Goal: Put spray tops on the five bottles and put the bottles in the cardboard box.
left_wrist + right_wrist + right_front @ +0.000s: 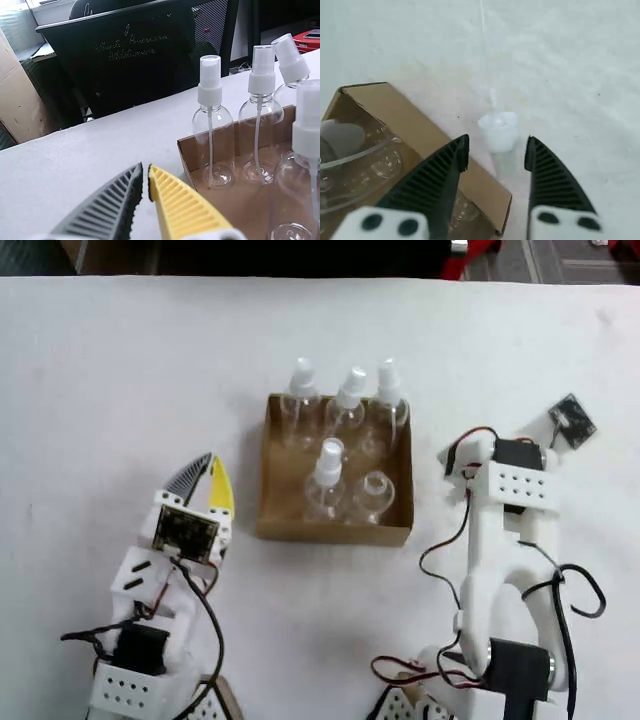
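The right arm's black gripper [497,142] is hanging wide open over the small white plastic spray top [497,127] beside the brown cardboard box [405,112], so it's probably needing a centered, gentle pinch.

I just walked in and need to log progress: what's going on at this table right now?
Two robot arms are capping bottles and boxing them. All five stand in the cardboard box: four capped bottles and one uncapped bottle at the front, on the right arm's side. The right gripper is open around a loose spray top on the table beside the box. The left gripper is shut and empty on the box's other side.
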You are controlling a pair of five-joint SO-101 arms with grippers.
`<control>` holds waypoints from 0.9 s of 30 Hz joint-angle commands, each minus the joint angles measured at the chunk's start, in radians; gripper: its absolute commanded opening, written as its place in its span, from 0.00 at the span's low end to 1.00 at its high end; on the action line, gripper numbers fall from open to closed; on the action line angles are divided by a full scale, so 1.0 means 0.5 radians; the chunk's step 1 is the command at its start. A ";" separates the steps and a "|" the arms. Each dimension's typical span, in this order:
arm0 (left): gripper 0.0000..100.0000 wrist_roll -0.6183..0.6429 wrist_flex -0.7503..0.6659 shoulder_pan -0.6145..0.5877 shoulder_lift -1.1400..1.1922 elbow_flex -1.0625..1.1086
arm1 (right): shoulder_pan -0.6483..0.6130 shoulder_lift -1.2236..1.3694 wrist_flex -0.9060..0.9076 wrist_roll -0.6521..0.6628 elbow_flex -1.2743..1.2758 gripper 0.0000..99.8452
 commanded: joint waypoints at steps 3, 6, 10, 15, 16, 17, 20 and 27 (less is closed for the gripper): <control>0.02 -0.015 0.009 0.020 -0.035 -0.006 | -0.002 -0.078 0.038 0.153 -0.086 0.19; 0.02 -0.015 0.009 0.020 -0.035 -0.006 | 0.094 -0.078 0.103 0.187 -0.129 0.18; 0.02 -0.015 0.009 0.020 -0.035 -0.006 | 0.348 -0.078 0.219 0.997 -0.350 0.19; 0.02 -0.015 0.009 0.020 -0.035 -0.006 | 0.287 -0.051 0.137 2.504 -0.537 0.19; 0.02 -0.015 0.006 0.020 -0.035 -0.006 | 0.262 -0.051 0.137 2.731 -0.537 0.19; 0.02 -0.015 0.006 0.020 -0.035 -0.006 | 0.253 -0.051 0.143 2.934 -0.537 0.19; 0.02 -0.018 0.006 0.020 -0.035 -0.006 | 0.250 -0.054 0.158 3.471 -0.503 0.18; 0.02 -0.018 0.006 0.020 -0.035 -0.006 | 0.112 -0.002 -0.376 3.664 -0.242 0.17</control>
